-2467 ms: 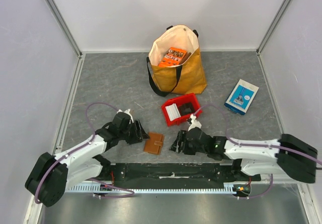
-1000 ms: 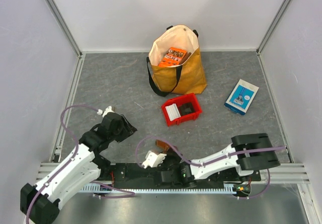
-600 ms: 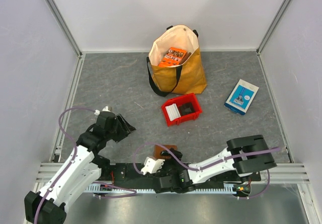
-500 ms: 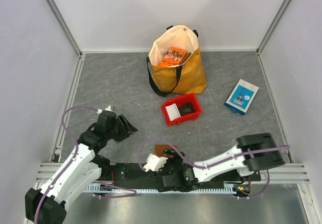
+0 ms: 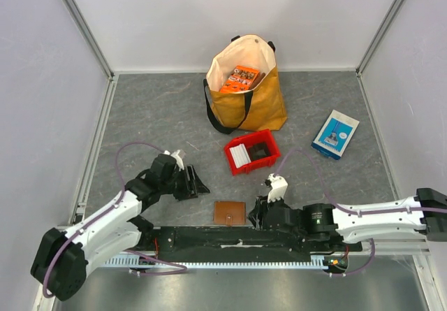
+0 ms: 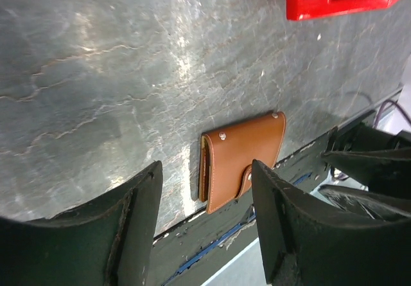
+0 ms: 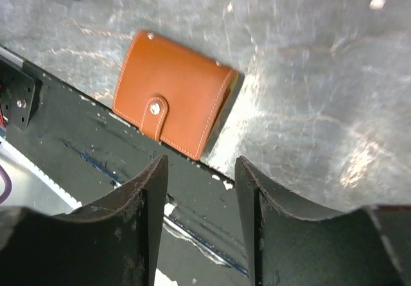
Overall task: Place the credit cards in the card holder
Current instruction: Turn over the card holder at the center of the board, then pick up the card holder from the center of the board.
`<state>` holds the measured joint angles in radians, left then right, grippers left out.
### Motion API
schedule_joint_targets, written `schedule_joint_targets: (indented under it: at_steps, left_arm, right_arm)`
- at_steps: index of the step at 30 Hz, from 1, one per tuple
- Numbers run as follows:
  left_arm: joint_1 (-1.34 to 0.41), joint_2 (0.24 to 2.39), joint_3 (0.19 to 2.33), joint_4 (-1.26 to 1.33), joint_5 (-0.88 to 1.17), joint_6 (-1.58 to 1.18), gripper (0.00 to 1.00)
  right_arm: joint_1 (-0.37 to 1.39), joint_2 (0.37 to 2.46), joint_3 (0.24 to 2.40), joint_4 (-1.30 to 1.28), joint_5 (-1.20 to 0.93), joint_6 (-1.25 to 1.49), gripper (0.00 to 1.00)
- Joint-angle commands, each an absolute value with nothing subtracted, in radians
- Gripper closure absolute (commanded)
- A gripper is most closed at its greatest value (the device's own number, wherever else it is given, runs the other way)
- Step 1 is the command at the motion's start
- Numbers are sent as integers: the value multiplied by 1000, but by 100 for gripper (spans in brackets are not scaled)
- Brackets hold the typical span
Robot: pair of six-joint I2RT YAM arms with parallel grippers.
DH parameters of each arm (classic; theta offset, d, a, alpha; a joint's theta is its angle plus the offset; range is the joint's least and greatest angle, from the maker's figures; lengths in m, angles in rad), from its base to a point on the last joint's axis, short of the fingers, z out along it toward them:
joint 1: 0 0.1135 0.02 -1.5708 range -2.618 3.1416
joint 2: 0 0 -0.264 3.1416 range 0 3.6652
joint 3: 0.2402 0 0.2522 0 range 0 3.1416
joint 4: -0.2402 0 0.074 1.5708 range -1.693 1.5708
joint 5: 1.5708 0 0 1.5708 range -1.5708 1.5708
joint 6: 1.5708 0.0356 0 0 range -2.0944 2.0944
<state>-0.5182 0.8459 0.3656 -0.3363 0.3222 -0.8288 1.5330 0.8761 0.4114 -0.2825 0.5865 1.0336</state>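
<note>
The brown card holder (image 5: 230,213) lies shut and snapped at the table's near edge, right against the black strip. It also shows in the left wrist view (image 6: 244,160) and the right wrist view (image 7: 173,93). My left gripper (image 5: 197,186) (image 6: 205,170) is open just left of it, touching nothing. To its right, my right gripper (image 5: 257,214) (image 7: 200,164) stands open and empty. White credit cards (image 5: 239,156) and darker ones (image 5: 260,150) stand in the red bin (image 5: 271,158), whose corner shows in the left wrist view (image 6: 321,3).
A yellow tote bag (image 5: 246,98) holding an orange packet (image 5: 239,78) stands at the back. A blue-and-white box (image 5: 335,134) lies at the right. The black strip (image 5: 209,237) and metal rail run along the near edge.
The right arm has swung back to the right and let go of the card holder, which now lies flat at the near edge. The left gripper has moved right, toward it.
</note>
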Motion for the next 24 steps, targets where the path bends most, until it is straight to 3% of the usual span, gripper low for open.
schedule_joint_targets:
  at_steps: [1,12,16,24]
  left_arm:
    - [-590,910,350,-210,350,-782,36]
    - [-699,1015,348,-149,287,-808,35]
    - [-703,1045,347,-126,275,-804,32]
    - [-703,1143,376,-31,319,-755,27]
  right_arm:
    - [1494,931,391,-112,397,1192,48]
    - [1321,1255,462,29,255,1097,56]
    - [1218,1325,502,38,219,958,57]
    - [1172,1465,617,41,140,680,57]
